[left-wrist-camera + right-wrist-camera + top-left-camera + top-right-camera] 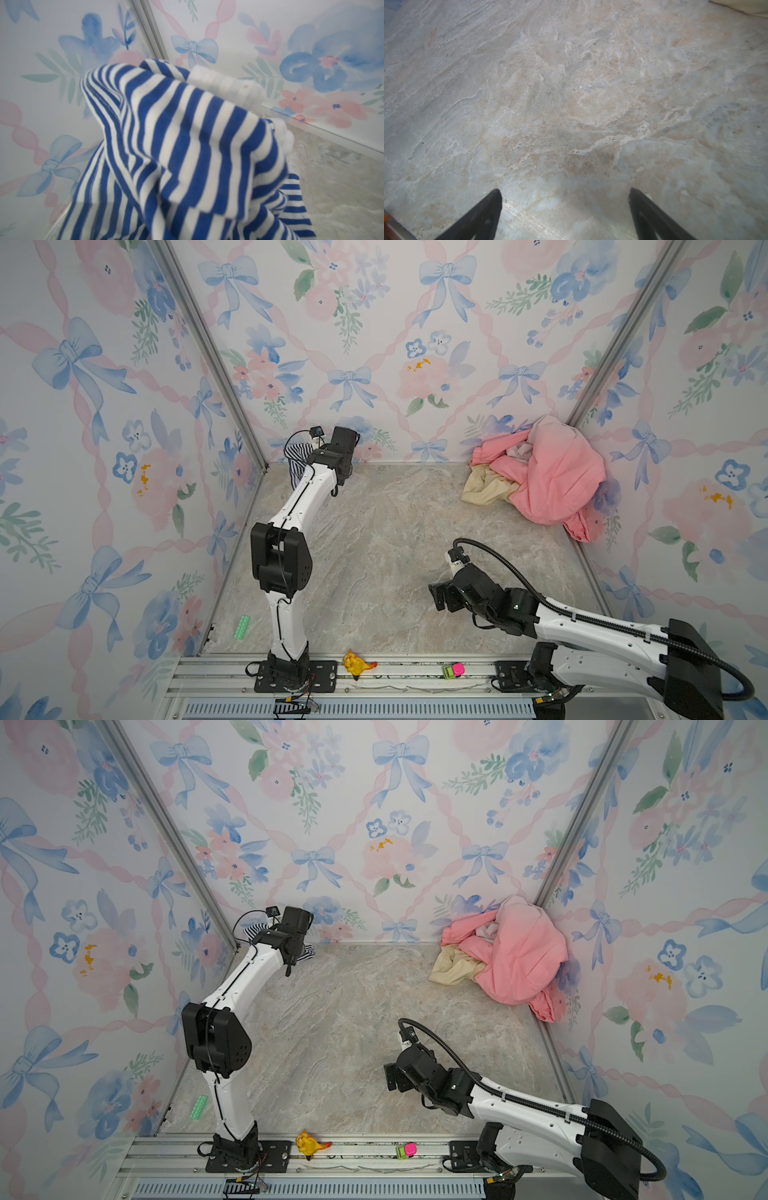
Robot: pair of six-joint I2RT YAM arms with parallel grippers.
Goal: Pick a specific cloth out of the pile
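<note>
Since the cloth [297, 464] sits at the left end effector [312, 445] itself, in the far corner of the desk [374, 531] at about 11 o'clock, the coming move turns on how the fabric hangs rather than on any reach. In both top views the striped piece shows on either side of the left wrist, its long axis running mostly downward from the grip. Its lower end trails toward 7 o'clock under the forearm. Whether that end rests on the desk or hangs just above it cannot be told for certain, though in the left wrist view a finer-striped fold seems to lie on the marbled surface. In that same view the cloth [176, 145] is bunched up and over the left end effector [254, 111], with a white part of the fabric poking out above the stripes. The jaws look drawn narrow on a fold of it, as far as the wrapping fabric lets one see. The pile [548, 477], mostly pink with a cream-yellow cloth [486, 487] at its near edge, is heaped in the opposite far corner at about 1 o'clock, well apart from the striped piece. So the picking-out looks essentially done, and what remains is likely to carry or set the cloth down clear of the wall. The right end effector [442, 597] is far from both, hovering near 5 o'clock. Its wrist view shows the right end effector [564, 191] spread wide over bare desk, gripping and touching nothing.
</note>
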